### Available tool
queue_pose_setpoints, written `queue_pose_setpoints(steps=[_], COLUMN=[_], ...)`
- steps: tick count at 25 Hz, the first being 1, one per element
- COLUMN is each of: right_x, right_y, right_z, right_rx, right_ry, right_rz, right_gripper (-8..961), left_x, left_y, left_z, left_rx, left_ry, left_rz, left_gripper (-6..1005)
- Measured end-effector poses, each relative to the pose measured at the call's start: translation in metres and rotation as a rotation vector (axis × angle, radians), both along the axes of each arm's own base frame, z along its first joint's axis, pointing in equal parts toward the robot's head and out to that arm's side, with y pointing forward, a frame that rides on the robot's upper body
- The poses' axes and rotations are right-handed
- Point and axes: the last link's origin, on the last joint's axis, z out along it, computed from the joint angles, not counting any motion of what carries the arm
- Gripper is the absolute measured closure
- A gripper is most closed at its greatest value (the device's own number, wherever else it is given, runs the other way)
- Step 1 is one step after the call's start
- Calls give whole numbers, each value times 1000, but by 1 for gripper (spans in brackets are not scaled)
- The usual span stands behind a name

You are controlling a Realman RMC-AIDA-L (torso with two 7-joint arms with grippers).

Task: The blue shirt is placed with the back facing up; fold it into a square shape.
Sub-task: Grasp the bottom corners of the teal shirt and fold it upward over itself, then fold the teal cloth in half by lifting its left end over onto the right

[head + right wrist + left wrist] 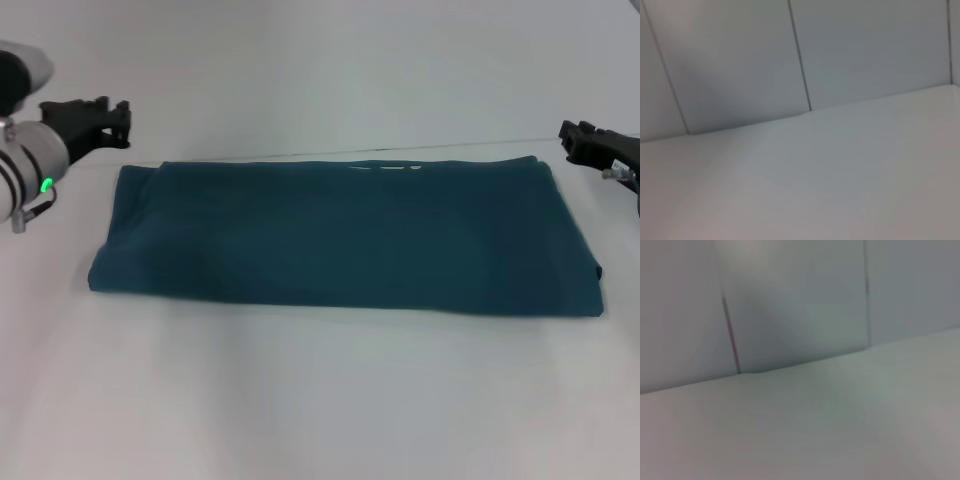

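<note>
Lying across the middle of the white counter (320,400), the blue shirt (345,240) is folded into a long flat band that runs left to right, its plain side up. A thin sliver of white shows along its far edge, right of centre. Its left end is a little narrower and slopes toward the near-left corner; its right end is squarer, with a small fold poking out at the near-right corner.

My left tool (100,120) hangs at the far left, just beyond the shirt's far-left corner and clear of the cloth — whether it is released or clenched, I cannot tell. My right tool (590,140) hangs at the far right, just past the shirt's far-right corner, also not touching it, and its state I cannot tell either.

Both wrist views show only bare counter (800,430) and pale wall panels (740,60) behind it.
</note>
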Motion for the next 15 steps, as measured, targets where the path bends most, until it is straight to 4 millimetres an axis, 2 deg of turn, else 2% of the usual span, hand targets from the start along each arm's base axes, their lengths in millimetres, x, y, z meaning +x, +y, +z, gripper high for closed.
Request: queue_pose_setpoints(steps=[2,5,10,15], right_x=[1,3,9,11], right_y=[0,1,-3,-13], right_z=[3,9,16,24], right_rx=[15,34,30,-50], right_ry=[12,24,65,143], right_rz=[-4,-11,-12,36], right_gripper=[863,636,513,390], left_x=[-5,-13,-25,-33], left_y=[0,-3,-10,-19], left_z=[4,7,7,6], left_rx=[21,40,42,16], left_ry=[-29,-49,-73,-106], left_rz=[23,50,82,100], left_gripper=[885,770,607,433])
